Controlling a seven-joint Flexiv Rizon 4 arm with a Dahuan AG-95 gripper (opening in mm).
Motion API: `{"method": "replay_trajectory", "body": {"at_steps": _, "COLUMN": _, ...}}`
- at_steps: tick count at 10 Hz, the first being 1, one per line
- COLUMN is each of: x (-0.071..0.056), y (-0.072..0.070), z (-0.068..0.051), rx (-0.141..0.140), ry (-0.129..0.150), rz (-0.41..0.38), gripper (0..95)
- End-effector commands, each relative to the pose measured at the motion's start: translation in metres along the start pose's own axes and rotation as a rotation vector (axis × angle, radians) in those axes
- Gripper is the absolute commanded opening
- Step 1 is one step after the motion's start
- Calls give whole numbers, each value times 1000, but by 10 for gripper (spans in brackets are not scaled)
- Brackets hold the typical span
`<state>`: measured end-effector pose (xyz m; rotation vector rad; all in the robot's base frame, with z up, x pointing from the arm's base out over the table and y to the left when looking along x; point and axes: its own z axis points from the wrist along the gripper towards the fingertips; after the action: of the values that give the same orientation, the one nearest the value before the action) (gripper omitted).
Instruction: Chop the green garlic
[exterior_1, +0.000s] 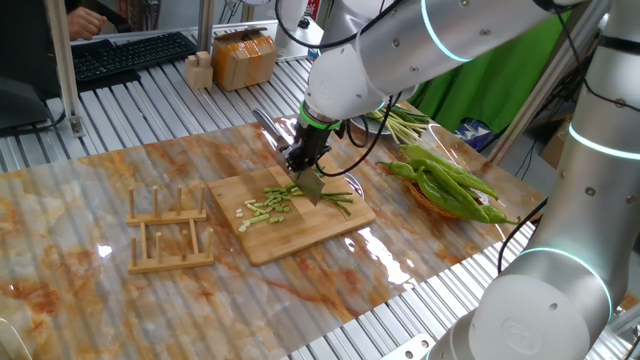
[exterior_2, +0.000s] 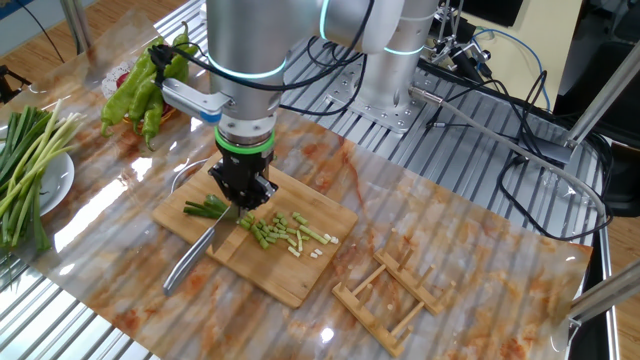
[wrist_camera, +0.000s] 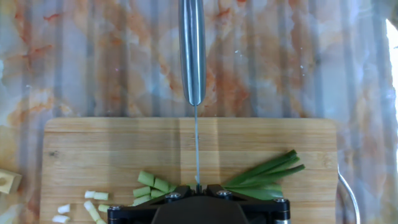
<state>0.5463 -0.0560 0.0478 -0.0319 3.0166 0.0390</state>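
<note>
Where the gripper (exterior_2: 243, 192) pinches the knife (wrist_camera: 193, 50) at lower centre of the hand view, blade edge down, garlic (wrist_camera: 264, 174) lies across it on the board (wrist_camera: 112, 149): uncut leaves lower right, cut bits lower left.

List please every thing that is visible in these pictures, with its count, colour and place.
green garlic: a few stalks, green, partly chopped, on cutting board
knife: one, steel, held above the stalks
cutting board: one, wooden, table centre
wooden rack: one, light wood, beside board
green peppers: several, glossy green, piled beyond the board
uncut stalks: one bundle, green with whitish ends, on white plate
keyboard: one, black, far corner
gripper: one, black, shut on knife
</note>
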Motion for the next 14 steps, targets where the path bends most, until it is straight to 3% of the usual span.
{"method": "replay_trajectory", "body": {"at_steps": 1, "x": 1, "y": 1, "z": 22, "rx": 2, "ry": -31, "rz": -1, "gripper": 0}}
{"method": "replay_trajectory", "body": {"at_steps": 12, "x": -2, "y": 9, "z": 17, "rx": -8, "ry": -17, "rz": 24, "gripper": 0}}
{"method": "replay_trajectory", "body": {"at_steps": 14, "x": -4, "y": 12, "z": 11, "rx": 10, "ry": -5, "rz": 22, "gripper": 0}}
